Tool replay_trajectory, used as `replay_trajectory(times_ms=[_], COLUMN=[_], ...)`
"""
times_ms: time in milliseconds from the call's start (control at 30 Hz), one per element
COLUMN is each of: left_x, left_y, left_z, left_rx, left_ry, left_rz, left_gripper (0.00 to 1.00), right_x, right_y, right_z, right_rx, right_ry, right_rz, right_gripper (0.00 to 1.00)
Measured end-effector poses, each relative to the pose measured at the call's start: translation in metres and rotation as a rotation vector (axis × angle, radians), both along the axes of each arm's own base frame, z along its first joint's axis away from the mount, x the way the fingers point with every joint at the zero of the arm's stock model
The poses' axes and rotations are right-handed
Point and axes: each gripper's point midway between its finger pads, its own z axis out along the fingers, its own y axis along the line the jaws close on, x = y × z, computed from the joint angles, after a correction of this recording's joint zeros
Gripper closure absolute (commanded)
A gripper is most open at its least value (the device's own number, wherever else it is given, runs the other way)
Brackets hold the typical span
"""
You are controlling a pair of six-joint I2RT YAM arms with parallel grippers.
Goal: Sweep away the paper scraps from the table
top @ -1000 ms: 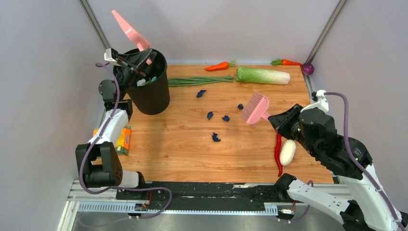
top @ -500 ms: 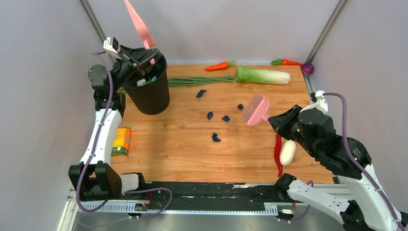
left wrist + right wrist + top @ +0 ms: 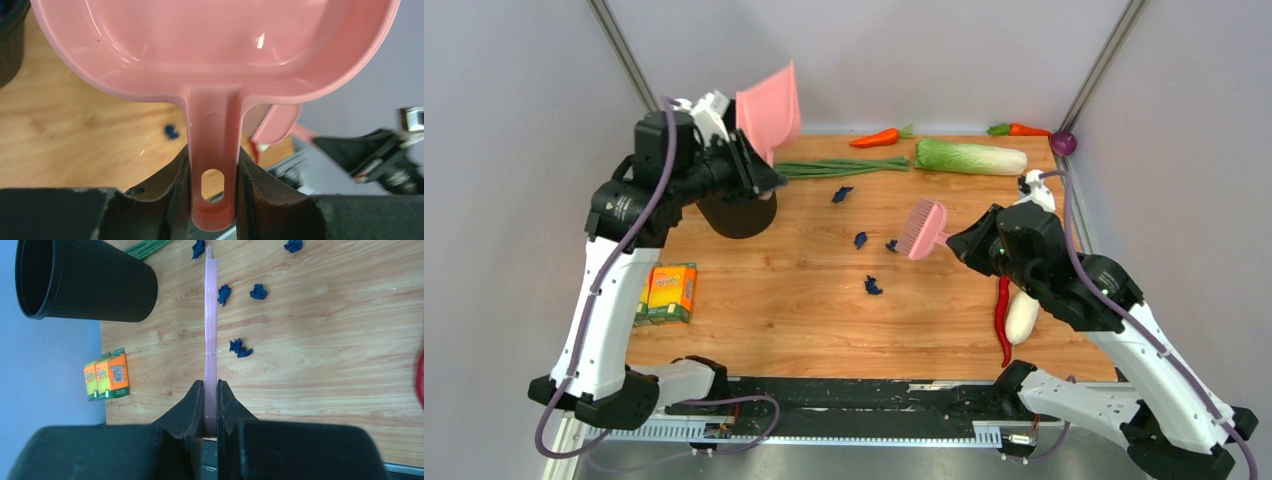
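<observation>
Several dark navy paper scraps lie mid-table (image 3: 774, 320): one (image 3: 842, 194) near the green onions, two (image 3: 861, 239) (image 3: 892, 245) beside the brush head, one (image 3: 873, 286) nearer me. My left gripper (image 3: 749, 172) is shut on the handle (image 3: 212, 165) of a pink dustpan (image 3: 769, 115), held raised beside the black bin (image 3: 739, 215). My right gripper (image 3: 959, 240) is shut on the handle of a pink brush (image 3: 921, 228), which hangs just right of the scraps. The right wrist view shows the brush (image 3: 210, 330) edge-on, with scraps (image 3: 224, 294) (image 3: 240, 348) close to its right.
A carrot (image 3: 879, 137), green onions (image 3: 834, 168), a cabbage (image 3: 972, 157), a second carrot (image 3: 1024, 129) and a purple ball (image 3: 1064, 143) line the far edge. A red chili (image 3: 1002, 320) and white vegetable (image 3: 1022, 315) lie under my right arm. An orange box (image 3: 669, 292) sits near left.
My left arm has swung the dustpan from over the bin's mouth down and to the right, turning it face-on. My right gripper has carried the brush left, closer to the scraps.
</observation>
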Motion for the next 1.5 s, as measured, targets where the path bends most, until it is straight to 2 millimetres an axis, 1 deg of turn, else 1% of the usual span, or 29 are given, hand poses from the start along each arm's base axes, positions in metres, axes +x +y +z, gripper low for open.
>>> replay_trajectory(times_ms=[67, 200, 333, 433, 500, 633, 733, 833, 933, 1100, 1200, 1300, 1367, 1500], left_x=[-0.012, -0.035, -0.05, -0.062, -0.074, -0.107, -0.128, -0.149, -0.163, -0.189, -0.196, -0.199, -0.201, -0.205], left_y=[0.001, 0.009, 0.014, 0.012, 0.01, 0.012, 0.015, 0.019, 0.022, 0.031, 0.029, 0.019, 0.014, 0.013], left_z=[-0.033, -0.082, -0.111, -0.136, -0.156, -0.197, -0.219, -0.235, -0.249, -0.287, -0.302, -0.312, -0.322, -0.343], left_rx=[0.129, 0.365, 0.523, 0.625, 0.675, 0.759, 0.791, 0.799, 0.812, 0.911, 0.956, 0.954, 0.953, 1.0], left_ry=[0.079, 0.189, 0.226, 0.251, 0.278, 0.354, 0.402, 0.448, 0.483, 0.576, 0.599, 0.579, 0.567, 0.572], left_rz=[-0.005, -0.019, -0.035, -0.066, -0.102, -0.188, -0.242, -0.289, -0.326, -0.396, -0.416, -0.433, -0.444, -0.46], left_gripper=[1.0, 1.0, 1.0, 1.0, 1.0, 1.0, 1.0, 1.0, 1.0, 1.0, 1.0, 1.0, 1.0, 1.0], right_x=[0.004, 0.014, 0.021, 0.025, 0.028, 0.032, 0.034, 0.035, 0.036, 0.037, 0.038, 0.04, 0.041, 0.045], right_y=[0.01, 0.031, 0.041, 0.043, 0.046, 0.047, 0.047, 0.047, 0.047, 0.05, 0.05, 0.051, 0.052, 0.055], right_z=[-0.003, -0.013, -0.022, -0.024, -0.022, -0.02, -0.024, -0.027, -0.03, -0.04, -0.047, -0.053, -0.057, -0.072], right_rx=[0.009, 0.005, -0.026, -0.05, -0.059, -0.085, -0.113, -0.139, -0.175, -0.242, -0.281, -0.313, -0.342, -0.396], right_ry=[0.011, 0.047, 0.064, 0.065, 0.058, 0.04, 0.041, 0.04, 0.036, 0.047, 0.055, 0.062, 0.069, 0.098], right_rz=[0.021, 0.063, 0.085, 0.096, 0.103, 0.12, 0.133, 0.147, 0.173, 0.228, 0.253, 0.273, 0.291, 0.329], right_gripper=[1.0, 1.0, 1.0, 1.0, 1.0, 1.0, 1.0, 1.0, 1.0, 1.0, 1.0, 1.0, 1.0, 1.0])
